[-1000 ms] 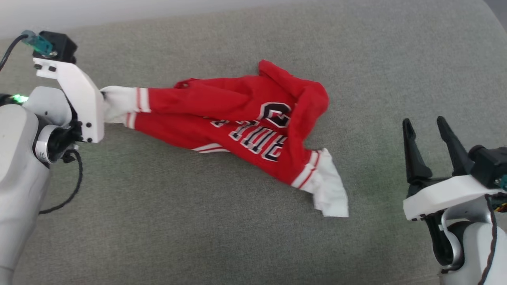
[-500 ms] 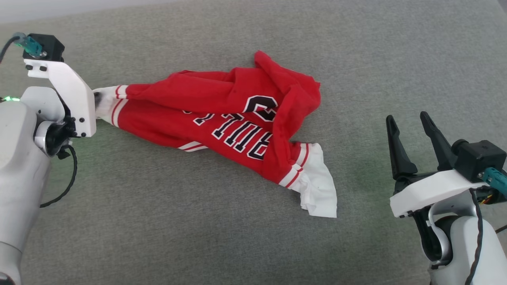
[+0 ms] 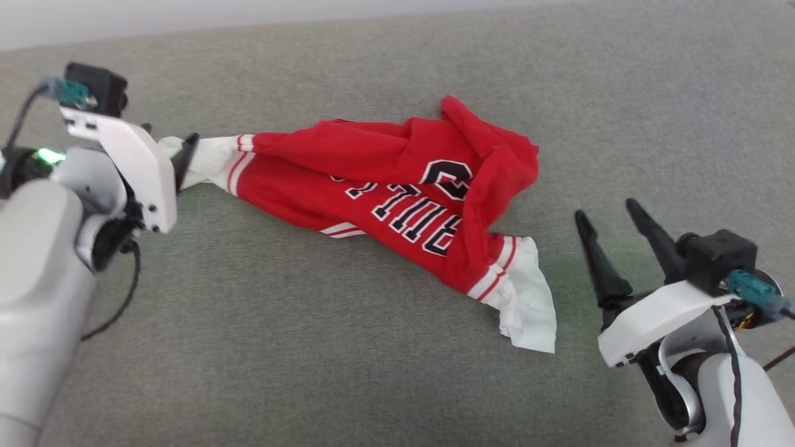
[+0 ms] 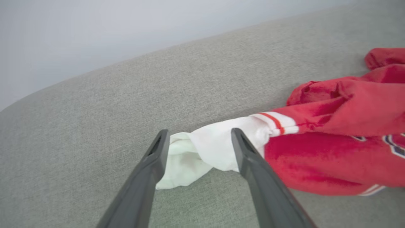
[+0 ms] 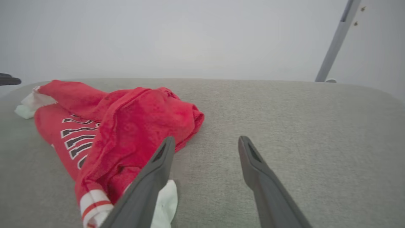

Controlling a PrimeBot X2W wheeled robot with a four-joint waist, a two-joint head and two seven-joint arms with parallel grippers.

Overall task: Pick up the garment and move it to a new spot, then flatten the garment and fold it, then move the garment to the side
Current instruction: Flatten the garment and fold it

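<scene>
Across the middle of the head view, the garment [image 3: 397, 198] lies crumpled on a grey upholstered surface [image 3: 310, 360] with its print facing up. One white sleeve trails toward the lower right and the other reaches the upper left. At that upper-left end the left gripper [image 4: 200, 131] stands wide open, and the slack sleeve end lies between its fingers, unpinched. At lower right the right gripper [image 3: 607, 208] is spread wide and empty, near the other sleeve. In the right wrist view, bunched red cloth partly hides the lettering, and a grey pole [image 5: 337, 38] stands at upper right.
</scene>
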